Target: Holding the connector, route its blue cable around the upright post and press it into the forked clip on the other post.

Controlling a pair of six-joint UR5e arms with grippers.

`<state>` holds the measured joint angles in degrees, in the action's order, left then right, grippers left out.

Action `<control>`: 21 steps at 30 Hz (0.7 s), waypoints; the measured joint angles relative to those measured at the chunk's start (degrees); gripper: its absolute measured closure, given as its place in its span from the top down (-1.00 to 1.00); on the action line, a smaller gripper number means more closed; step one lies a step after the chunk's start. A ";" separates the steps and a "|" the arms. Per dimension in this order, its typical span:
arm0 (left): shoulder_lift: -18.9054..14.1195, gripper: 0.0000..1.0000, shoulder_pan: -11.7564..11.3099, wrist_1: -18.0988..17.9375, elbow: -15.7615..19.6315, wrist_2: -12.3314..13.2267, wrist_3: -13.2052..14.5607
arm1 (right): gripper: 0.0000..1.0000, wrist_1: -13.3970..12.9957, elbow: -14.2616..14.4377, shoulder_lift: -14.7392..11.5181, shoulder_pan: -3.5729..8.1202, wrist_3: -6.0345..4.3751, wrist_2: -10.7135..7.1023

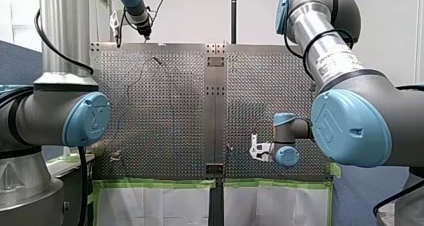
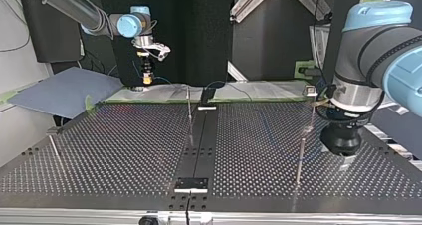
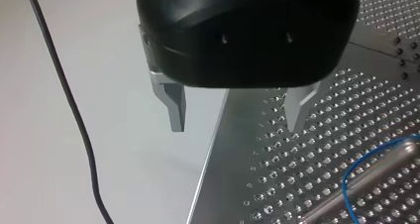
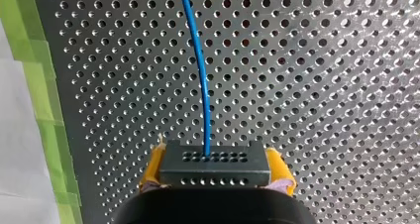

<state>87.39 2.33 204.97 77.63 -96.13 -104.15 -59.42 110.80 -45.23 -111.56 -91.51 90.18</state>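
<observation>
**Clerk:** Item one, the claws?

**Checker:** Right gripper (image 4: 216, 178): yellow pads (image 4: 154, 167) clenched on both sides of a dark connector (image 4: 214, 159), a block with rows of small holes. Left gripper (image 3: 236, 112): black housing, two metal fingers (image 3: 174, 105) spread apart with nothing between them.

**Clerk:** Item two, the cable?

**Checker:** Blue cable (image 4: 200, 75). One end is in the connector, and it runs straight ahead of the right gripper over the table (image 4: 322, 85). In the left wrist view a bend of it crosses a metal post (image 3: 369, 182) just beside the left gripper.

**Clerk:** Where does each claw stand?

**Checker:** In the top view, the right one is at the far edge on the left half, held above the table. The left one is low over the near right part. One of its fingers hangs past the table's edge and the other is over the holes.

**Clerk:** The surface?

**Checker:** Perforated metal plate in two halves, joined by a dark centre strip (image 2: 199, 135). Thin uprights in the top view: a middle post (image 2: 189, 113) at the strip and a left-hand post (image 2: 53, 150). Green tape (image 4: 37, 85) runs along one edge, with a pale sheet (image 4: 15, 159) beyond it.

**Clerk:** The room?

**Checker:** In the front view, a white wall (image 1: 200, 11) behind the table. In the top view, a dark backdrop (image 2: 199, 36) and a blue-grey board (image 2: 64, 90) at the left. In the left wrist view, a black cord (image 3: 64, 110) over pale ground past the table's edge.
</observation>
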 joint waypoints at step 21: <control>0.03 0.98 0.17 0.01 1.45 4.40 -1.69 | -1.00 0.23 -0.17 0.00 0.13 0.00 0.00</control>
<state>87.42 2.51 204.98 79.08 -91.73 -105.84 -59.20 110.62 -45.23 -111.43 -91.51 90.18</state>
